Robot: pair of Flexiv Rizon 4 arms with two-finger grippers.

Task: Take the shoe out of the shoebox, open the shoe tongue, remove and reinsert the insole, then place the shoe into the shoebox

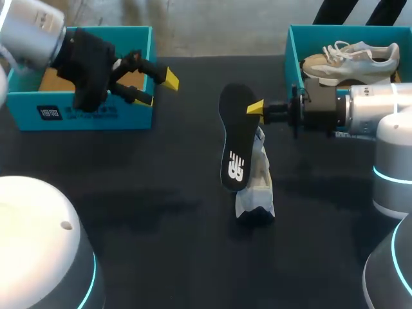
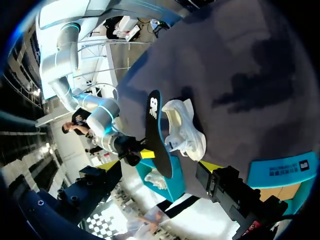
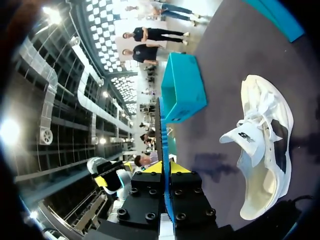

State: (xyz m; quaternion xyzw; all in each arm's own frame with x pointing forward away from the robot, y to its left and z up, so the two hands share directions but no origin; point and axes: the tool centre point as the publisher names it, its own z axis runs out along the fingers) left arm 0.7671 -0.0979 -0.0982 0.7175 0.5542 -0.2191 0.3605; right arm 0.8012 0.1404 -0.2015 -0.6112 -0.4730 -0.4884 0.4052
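1. closest in, the shoe sits on the dark tabletop near the middle, out of its box. in the right wrist view its tongue is flipped out and the mouth gapes, which i'd guess is what lets the insole pass.
2. right by it, the black insole is held up in the air, roughly flat, partly over the shoe. the right gripper is clamped on its far part from both sides, and its own view shows the insole edge-on between the fingers. so i'd say removal is done and reinsertion is next.
3. further back left, the left gripper hangs with fingers apart, holding nothing. looks parked out of the way.
4. farthest, the left shoebox has only its cardboard floor showing, probably where the shoe goes. the right shoebox holds another shoe.
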